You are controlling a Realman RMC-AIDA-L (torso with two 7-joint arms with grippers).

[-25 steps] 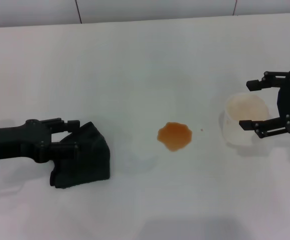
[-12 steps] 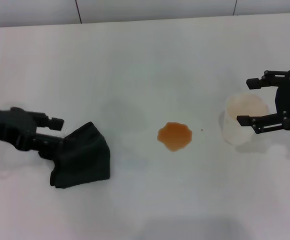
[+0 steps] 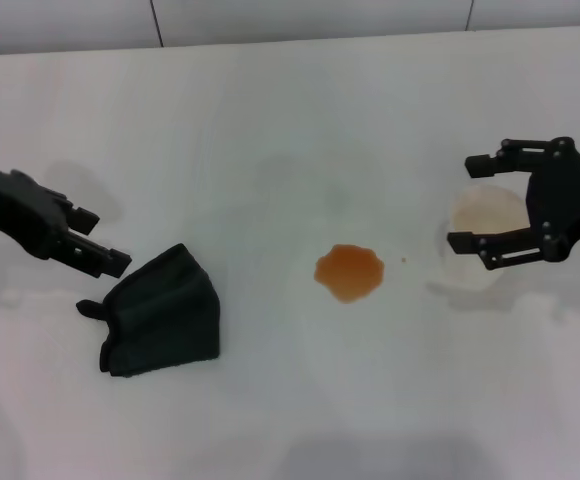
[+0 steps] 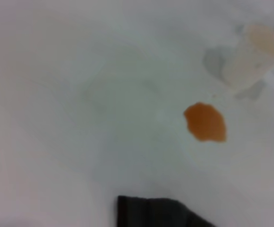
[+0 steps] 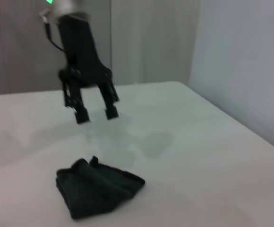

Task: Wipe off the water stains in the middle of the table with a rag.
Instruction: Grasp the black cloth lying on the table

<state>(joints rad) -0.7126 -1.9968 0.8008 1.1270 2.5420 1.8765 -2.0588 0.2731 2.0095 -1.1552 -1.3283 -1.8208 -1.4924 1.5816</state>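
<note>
Left gripper (image 3: 83, 232) hanging above the bench (image 3: 290, 120) at about 9 o'clock, fingers spread apart and holding nothing, tips pointing toward the rag (image 3: 160, 311). Seen from the right wrist view as clear of the cloth, raised over it with a gap beneath the fingertips (image 5: 82, 117). Rag lying crumpled and folded at roughly 8 o'clock, just below and beside that gripper, not touched by it. Water stains (image 3: 349, 271) as a single orange-brown lobed blotch near the centre, well apart from the rag toward 3 o'clock, with one tiny speck just beside it.

Right gripper (image 3: 478, 201) at 3 o'clock, jaws wide, fingers hovering above a white paper cup (image 3: 485, 238) without visibly pressing it. Cup standing upright near the stain's 3 o'clock side.
</note>
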